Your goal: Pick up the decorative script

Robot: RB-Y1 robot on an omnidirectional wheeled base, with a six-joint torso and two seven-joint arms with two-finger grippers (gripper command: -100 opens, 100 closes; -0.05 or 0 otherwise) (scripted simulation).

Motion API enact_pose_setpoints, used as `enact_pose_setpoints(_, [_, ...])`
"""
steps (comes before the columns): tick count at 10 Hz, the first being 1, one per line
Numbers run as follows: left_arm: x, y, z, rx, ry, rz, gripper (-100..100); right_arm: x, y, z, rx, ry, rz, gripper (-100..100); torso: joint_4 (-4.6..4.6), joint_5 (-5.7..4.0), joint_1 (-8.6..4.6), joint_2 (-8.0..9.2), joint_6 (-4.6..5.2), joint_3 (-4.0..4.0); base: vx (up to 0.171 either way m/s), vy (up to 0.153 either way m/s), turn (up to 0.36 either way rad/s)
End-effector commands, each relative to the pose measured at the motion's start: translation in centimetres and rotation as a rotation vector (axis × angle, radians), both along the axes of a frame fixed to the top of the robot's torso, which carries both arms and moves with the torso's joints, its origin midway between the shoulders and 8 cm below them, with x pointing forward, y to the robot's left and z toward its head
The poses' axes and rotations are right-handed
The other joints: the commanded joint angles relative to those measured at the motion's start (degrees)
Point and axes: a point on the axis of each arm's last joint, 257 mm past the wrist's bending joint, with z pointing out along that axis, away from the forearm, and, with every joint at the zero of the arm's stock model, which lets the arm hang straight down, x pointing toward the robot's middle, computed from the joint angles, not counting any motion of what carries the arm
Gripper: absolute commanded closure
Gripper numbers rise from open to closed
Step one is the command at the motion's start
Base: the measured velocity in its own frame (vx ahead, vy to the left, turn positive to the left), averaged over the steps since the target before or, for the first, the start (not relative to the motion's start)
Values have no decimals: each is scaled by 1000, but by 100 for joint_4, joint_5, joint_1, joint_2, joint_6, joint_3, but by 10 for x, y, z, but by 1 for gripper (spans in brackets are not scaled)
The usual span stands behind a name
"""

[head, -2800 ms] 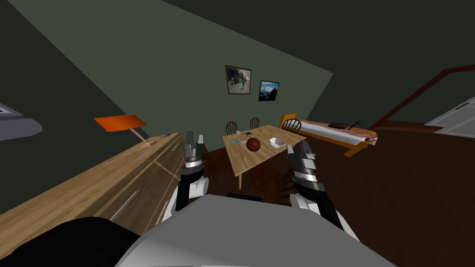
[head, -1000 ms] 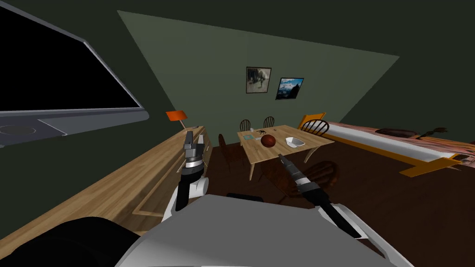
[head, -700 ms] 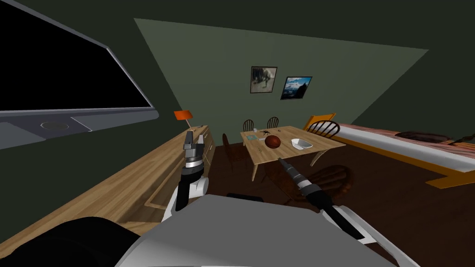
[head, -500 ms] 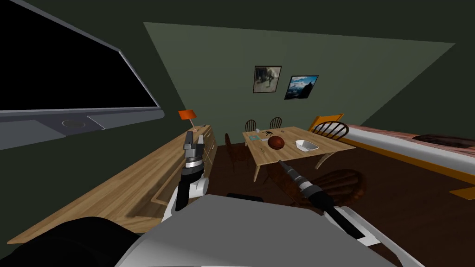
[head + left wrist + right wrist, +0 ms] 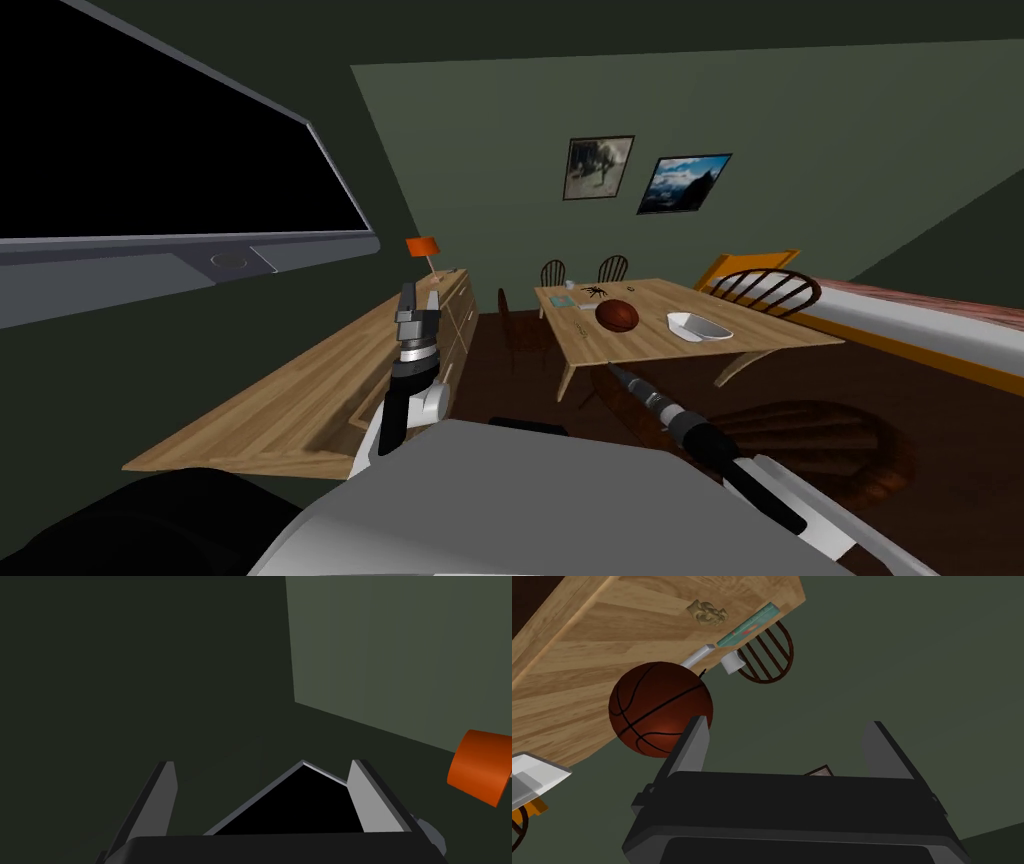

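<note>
Right wrist, jaws: the right jaws are spread wide with nothing between them, pointing along the wooden worktop (image 5: 587, 651).
Right wrist, script: the decorative script (image 5: 707, 613) is a small tan curled ornament lying flat on the worktop. It is well apart from the right jaws and beside the basketball (image 5: 660, 708).
Right wrist, long axis: the script is too small to tell.
Right wrist, neighbours: a teal book (image 5: 747, 625) and a white cup (image 5: 732, 662) lie just past the script. A white bowl (image 5: 534, 776) sits on the ball's other side.
Right wrist, in the way: the basketball sits close by one blade, beside the line to the script. I judge the reach must pass beside it.
Head view, arms: the right arm stretches low towards the worktop's near end. The left arm is held upright over the long sideboard (image 5: 300, 400), so the right is nearer.
Head view, obstacles: a dark wooden chair (image 5: 810, 445) stands between me and the worktop, beneath the right arm. More chairs ring the far side.
Head view, others: a black spider figure (image 5: 597, 291) is near the far edge, and an orange lamp (image 5: 424, 246) stands on the sideboard's far end.
Left wrist, jaws: the left jaws are spread and empty, facing away from the worktop.
</note>
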Motion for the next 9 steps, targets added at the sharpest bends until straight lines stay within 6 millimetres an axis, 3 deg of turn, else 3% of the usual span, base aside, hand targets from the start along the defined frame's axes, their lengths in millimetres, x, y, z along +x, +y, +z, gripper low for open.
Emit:
enact_pose_setpoints(1, [0, 0, 0, 0, 0, 0, 0, -1, -15, -14, -43, 34, 0, -100, 0, 0, 0, 0, 0, 0, 78, 61, 80])
enact_pose_setpoints(4, [0, 0, 0, 0, 0, 0, 0, -30, -63, -56, -204, 171, -1, -100, -3, -2, -11, -12, -1, -7, 131, 53, 199])
enact_pose_setpoints(5, [0, 0, 0, 0, 0, 0, 0, -30, -63, -56, -204, 171, -1, -100, -5, -2, -11, -23, 3, -13, 120, 32, 50])
enact_pose_setpoints(9, [0, 0, 0, 0, 0, 0, 0, -74, -123, -97, -377, 331, -4, -100, -9, -3, -16, -39, 2, -23, 186, 25, 193])
